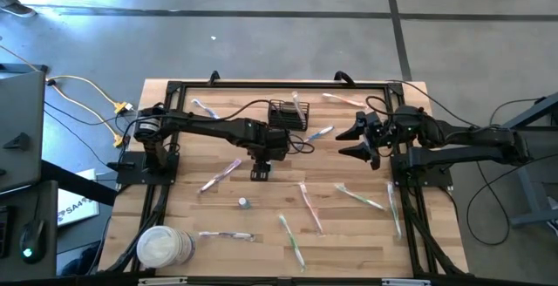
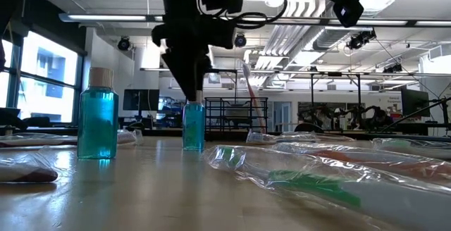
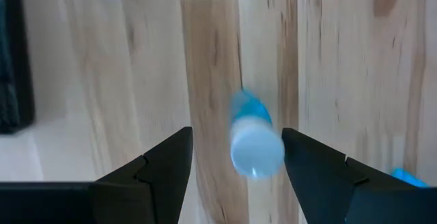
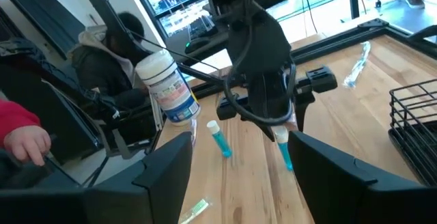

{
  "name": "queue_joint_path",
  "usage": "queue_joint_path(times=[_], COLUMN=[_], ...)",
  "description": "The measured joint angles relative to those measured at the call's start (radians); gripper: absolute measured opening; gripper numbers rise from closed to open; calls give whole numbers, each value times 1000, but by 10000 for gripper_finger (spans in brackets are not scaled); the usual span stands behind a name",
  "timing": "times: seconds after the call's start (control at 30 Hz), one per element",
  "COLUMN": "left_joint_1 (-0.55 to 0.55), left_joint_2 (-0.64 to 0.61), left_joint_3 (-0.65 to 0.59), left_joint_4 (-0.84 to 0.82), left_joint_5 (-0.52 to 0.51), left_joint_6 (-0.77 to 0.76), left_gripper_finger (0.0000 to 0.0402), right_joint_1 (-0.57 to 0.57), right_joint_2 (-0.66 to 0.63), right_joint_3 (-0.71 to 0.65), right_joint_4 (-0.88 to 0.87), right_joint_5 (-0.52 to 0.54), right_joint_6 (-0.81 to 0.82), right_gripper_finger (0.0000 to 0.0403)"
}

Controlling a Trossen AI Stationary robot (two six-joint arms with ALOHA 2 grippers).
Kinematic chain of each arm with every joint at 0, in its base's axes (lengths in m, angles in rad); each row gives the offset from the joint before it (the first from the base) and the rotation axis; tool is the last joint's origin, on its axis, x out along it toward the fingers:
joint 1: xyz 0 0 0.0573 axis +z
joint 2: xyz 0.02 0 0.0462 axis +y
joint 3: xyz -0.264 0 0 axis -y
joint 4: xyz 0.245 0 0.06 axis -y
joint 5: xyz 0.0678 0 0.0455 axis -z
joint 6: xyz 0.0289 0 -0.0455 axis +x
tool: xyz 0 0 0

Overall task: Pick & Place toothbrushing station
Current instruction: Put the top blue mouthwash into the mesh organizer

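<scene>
Table (image 1: 349,234): pale wood planks, streaky light/brown grain, black frame (image 1: 261,85) around the edge. Basket (image 1: 287,114): black wire mesh. Arms: matte black; left gripper (image 3: 235,166) fingers black too. Two small bottles: clear teal-blue liquid, one (image 2: 96,115) with a beige cap, the other (image 2: 194,125) with a white cap. Tub (image 1: 163,248): white. Toothbrushes in clear wrap, green (image 1: 293,241), pink (image 1: 221,174), blue (image 1: 319,133) handles. Yellow cables (image 1: 83,103) on grey floor.

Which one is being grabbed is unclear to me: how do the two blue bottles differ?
The free bottle stands alone, nothing over it; the far bottle stands under the left tool, between its open fingers. In the low view the free bottle's cap shows; the far bottle's is hidden. Both upright, blue.
</scene>
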Motion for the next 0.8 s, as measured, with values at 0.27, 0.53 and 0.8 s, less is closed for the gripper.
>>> queue_joint_path(times=[0.27,0.53,0.8], left_joint_1=[0,0,0], left_joint_2=[-2,-2,-2], left_joint_3=[0,0,0], left_joint_4=[7,12,6], left_joint_5=[1,2,3], left_joint_6=[0,2,2], left_gripper_finger=[222,222,222], right_joint_1=[0,0,0], right_joint_2=[0,0,0], right_joint_3=[0,0,0], right_joint_4=[-13,-34,-34], right_joint_5=[0,-1,0], right_joint_6=[-2,1,2], right_gripper_finger=[236,236,236])
